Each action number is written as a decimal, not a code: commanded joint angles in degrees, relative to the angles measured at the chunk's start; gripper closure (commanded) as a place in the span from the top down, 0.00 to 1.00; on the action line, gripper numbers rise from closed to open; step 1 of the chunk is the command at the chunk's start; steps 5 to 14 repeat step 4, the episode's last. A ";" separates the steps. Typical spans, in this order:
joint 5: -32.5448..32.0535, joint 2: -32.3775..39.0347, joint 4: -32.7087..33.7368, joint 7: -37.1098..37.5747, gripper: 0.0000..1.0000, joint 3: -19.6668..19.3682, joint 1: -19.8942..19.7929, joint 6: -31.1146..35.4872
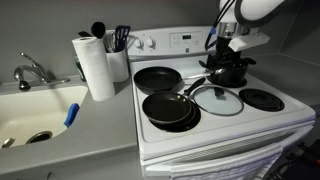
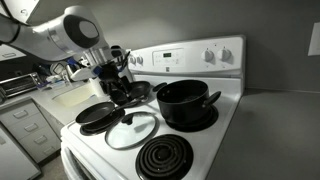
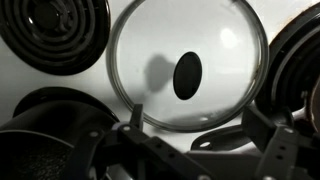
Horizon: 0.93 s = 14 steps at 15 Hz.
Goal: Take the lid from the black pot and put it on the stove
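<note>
The glass lid (image 1: 217,100) (image 2: 131,129) lies flat on the white stove (image 1: 215,127) (image 2: 218,140), between the burners, knob up. In the wrist view the lid (image 3: 215,45) fills the upper middle, in front of my gripper (image 3: 197,118). My gripper (image 1: 226,62) (image 2: 121,86) is open and empty, hovering behind the lid without touching it. The black pot (image 2: 185,103) sits uncovered on a back burner; in an exterior view it (image 1: 230,75) is mostly hidden behind the gripper.
Two black frying pans (image 1: 168,109) (image 1: 158,78) sit on the burners next to the lid; one handle (image 3: 215,137) lies between my fingers. A bare coil burner (image 1: 262,99) (image 2: 165,158) is free. Paper towel roll (image 1: 97,66), utensil holder (image 1: 119,58) and sink (image 1: 30,112) stand beside the stove.
</note>
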 commanded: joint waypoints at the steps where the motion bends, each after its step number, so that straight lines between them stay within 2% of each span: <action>1: -2.50 -2.99 2.82 -1.07 1.00 0.86 -0.84 -6.75; 14: -2.68 -4.55 3.73 -1.97 1.00 0.79 -1.26 -8.17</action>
